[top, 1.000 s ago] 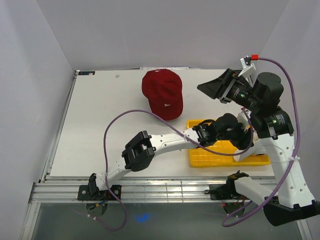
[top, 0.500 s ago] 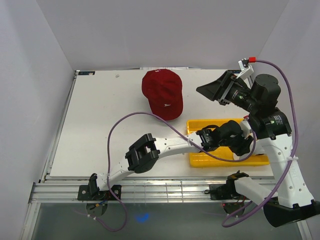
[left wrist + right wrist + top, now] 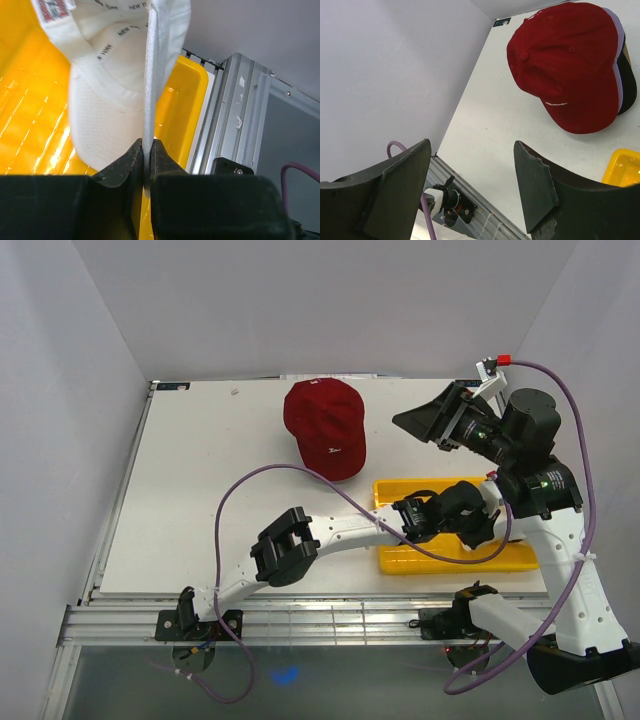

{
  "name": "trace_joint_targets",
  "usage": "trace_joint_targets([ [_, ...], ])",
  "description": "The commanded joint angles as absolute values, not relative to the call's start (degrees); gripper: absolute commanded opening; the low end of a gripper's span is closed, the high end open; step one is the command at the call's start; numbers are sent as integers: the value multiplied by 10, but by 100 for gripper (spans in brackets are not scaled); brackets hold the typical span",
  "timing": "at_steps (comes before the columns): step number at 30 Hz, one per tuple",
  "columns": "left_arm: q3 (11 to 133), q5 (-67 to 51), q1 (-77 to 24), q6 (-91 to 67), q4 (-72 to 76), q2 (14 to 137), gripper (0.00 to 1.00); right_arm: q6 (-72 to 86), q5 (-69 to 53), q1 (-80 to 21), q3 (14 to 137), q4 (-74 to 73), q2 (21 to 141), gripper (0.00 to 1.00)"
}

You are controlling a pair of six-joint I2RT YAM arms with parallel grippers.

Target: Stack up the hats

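A white hat [image 3: 100, 115] with NEW YORK lettering inside lies in the yellow tray [image 3: 180, 110]. My left gripper [image 3: 148, 150] is shut on its brim, which stands edge-on between the jaws. From above, the left wrist [image 3: 455, 515] covers that hat inside the yellow tray [image 3: 520, 558]. The red hat [image 3: 325, 428] rests at the back of the table. In the right wrist view the red hat [image 3: 567, 62] tops a stack, with a lavender hat [image 3: 619, 75] and a black hat [image 3: 631, 85] showing as edges beneath. My right gripper [image 3: 471, 145] hangs open and empty above the table.
A purple cable [image 3: 290, 472] loops over the white table [image 3: 190, 490] left of the tray. An aluminium rail [image 3: 240, 125] runs along the near edge beside the tray. Grey walls enclose the table on the left, back and right.
The left gripper has closed on the white hat's brim. The right arm has barely moved.
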State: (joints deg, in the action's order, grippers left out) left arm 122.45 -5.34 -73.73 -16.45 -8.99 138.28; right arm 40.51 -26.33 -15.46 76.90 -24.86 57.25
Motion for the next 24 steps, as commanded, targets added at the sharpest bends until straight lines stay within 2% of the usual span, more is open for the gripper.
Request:
trace_joint_targets([
  [1,1230,-43,-740,-166,-95,1362,17,399,-271,-156,777,-224,567,72],
  [2,1230,-43,-740,-169,-91,1361,11,399,-271,-156,777,-224,568,72],
  [3,1230,-43,-740,-172,-91,1361,0,399,-271,-157,778,-225,568,72],
  [9,1173,-34,-729,-216,-35,1315,0,398,-269,-156,803,-236,577,72],
  [15,1027,-73,-684,-305,106,1225,0,395,-264,-156,834,-249,589,73],
  [24,914,-112,-622,-413,227,1128,0,377,-246,-156,883,-277,606,73],
])
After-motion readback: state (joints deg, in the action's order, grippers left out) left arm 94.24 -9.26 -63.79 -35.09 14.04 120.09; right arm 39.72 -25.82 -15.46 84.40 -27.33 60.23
